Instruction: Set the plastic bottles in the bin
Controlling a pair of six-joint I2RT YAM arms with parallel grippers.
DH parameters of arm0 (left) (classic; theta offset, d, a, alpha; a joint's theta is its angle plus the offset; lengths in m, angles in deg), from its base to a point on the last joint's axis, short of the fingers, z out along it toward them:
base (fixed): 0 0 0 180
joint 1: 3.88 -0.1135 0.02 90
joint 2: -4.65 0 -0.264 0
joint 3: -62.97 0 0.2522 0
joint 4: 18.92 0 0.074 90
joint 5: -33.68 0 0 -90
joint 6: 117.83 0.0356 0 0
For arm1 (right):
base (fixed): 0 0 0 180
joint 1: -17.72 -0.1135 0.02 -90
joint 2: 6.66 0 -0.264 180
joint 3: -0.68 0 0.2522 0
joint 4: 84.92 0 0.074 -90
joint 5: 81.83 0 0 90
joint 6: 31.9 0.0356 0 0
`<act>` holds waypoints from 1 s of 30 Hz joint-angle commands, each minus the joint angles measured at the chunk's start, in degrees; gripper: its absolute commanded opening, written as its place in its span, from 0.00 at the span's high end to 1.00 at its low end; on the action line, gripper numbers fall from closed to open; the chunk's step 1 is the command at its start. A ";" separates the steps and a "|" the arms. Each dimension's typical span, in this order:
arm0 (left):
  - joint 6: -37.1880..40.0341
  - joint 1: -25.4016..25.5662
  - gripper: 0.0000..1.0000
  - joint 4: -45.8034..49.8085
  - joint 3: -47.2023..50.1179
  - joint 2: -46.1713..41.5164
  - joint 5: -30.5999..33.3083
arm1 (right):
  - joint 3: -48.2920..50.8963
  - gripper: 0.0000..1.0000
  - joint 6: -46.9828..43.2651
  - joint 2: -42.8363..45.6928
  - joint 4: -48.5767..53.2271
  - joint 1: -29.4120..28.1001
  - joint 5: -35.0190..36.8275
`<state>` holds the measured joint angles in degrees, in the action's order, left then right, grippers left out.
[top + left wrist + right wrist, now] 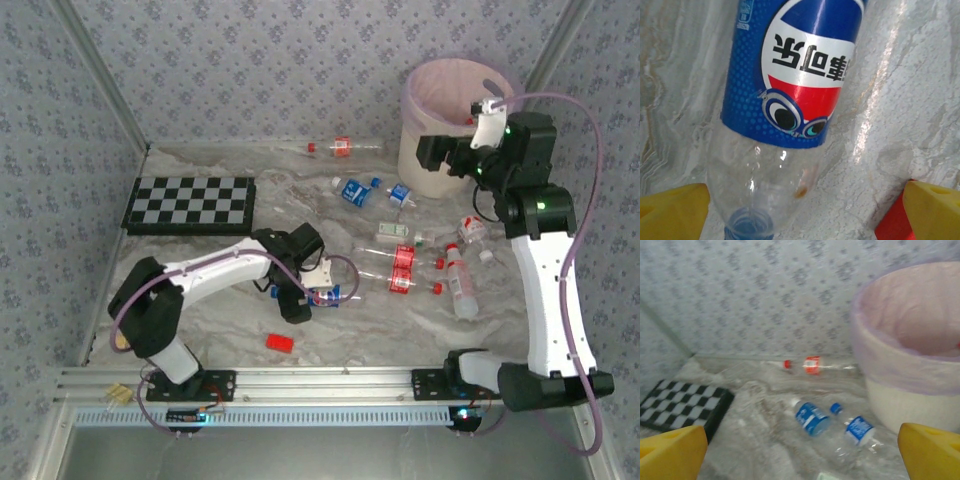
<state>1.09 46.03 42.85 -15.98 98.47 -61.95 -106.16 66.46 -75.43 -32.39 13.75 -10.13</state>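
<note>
left gripper (pixel 802 212) is hovering with jaws wide apart over a blue-labelled bottle (pixel 790 75) lying on the table (pixel 920 75), seemingly lining up so the fingers (pixel 670 212) are straddling its neck end. right gripper (pixel 447 158), also spread and empty, is hanging beside the bin (pixel 418 105), likely giving the left arm room. other bottles (pixel 403 270) are lying scattered between them.

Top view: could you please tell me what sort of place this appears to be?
Probably a robot test cell rather than a home: arms bolted to a rail, wallpapered panels boxing in a marble-look table, and bottles scattered beside a bin.
</note>
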 commanded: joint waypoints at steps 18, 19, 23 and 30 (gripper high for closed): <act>2.81 -1.08 0.19 -1.52 -2.64 8.57 0.61 | 6.33 0.00 0.56 3.84 -3.61 5.44 -21.75; 2.80 -1.17 0.19 -2.02 -2.42 8.72 0.42 | 6.20 0.00 0.60 3.82 -3.57 5.52 -21.82; 2.01 -1.22 0.25 -1.97 -1.98 7.93 -0.97 | 7.07 0.00 -0.37 4.24 -3.63 5.67 -24.11; 1.23 -1.28 0.38 -0.34 -1.26 4.21 -1.22 | 11.42 0.00 0.59 6.19 -9.44 5.07 -30.91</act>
<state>2.47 45.07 41.08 -17.71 105.55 -61.73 -95.75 66.50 -70.49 -38.56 19.08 -36.97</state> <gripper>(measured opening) 0.629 0.998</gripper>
